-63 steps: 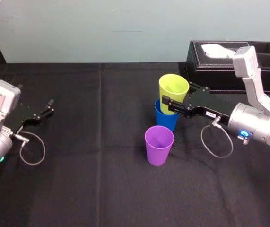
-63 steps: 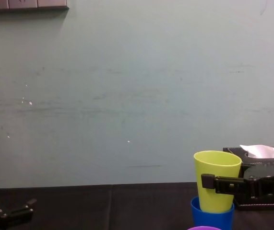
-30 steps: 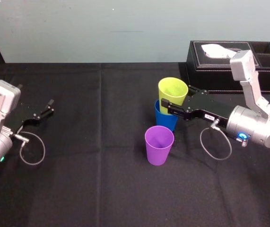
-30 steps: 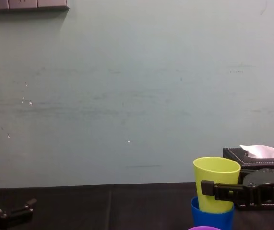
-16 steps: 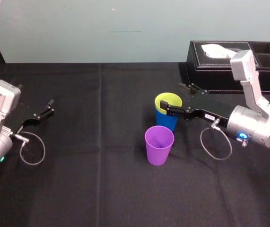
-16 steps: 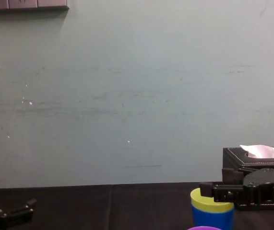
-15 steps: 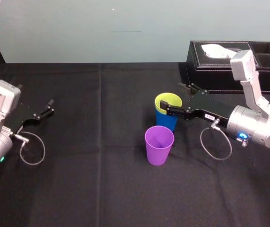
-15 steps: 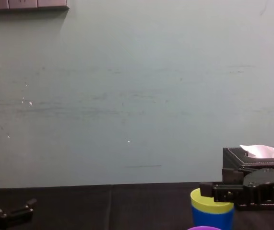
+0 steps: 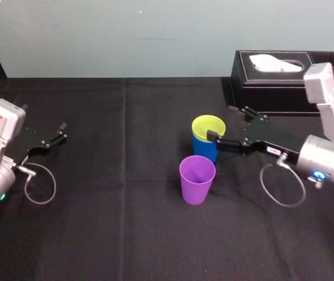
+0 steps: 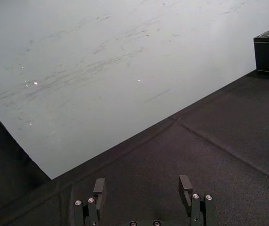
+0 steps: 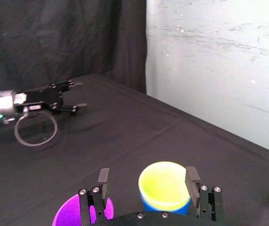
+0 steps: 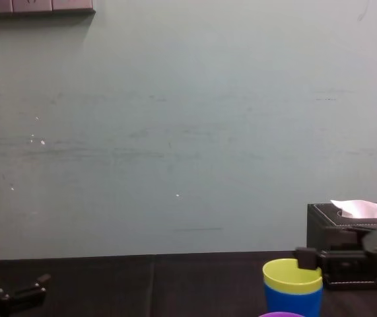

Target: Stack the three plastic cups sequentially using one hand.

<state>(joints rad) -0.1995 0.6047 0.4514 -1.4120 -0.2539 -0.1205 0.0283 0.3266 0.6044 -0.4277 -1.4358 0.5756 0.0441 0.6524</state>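
Right hand (image 9: 221,123) back from yellow-green cup (image 9: 206,127).

Wore silver-grey casings (image 9: 0,132); bore a black, screw-studded left tool (image 9: 63,132) and right tool (image 9: 220,122), each with a looped grey cable (image 9: 282,188).

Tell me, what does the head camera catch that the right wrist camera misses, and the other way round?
Head view, not wrist: the white tissue in its black box, and the right arm's silver body. Wrist view, not head: the right gripper from behind, open fingers framing the stack. Both: the yellow-green cup nested in the blue cup, the purple cup standing apart, the idle left gripper.
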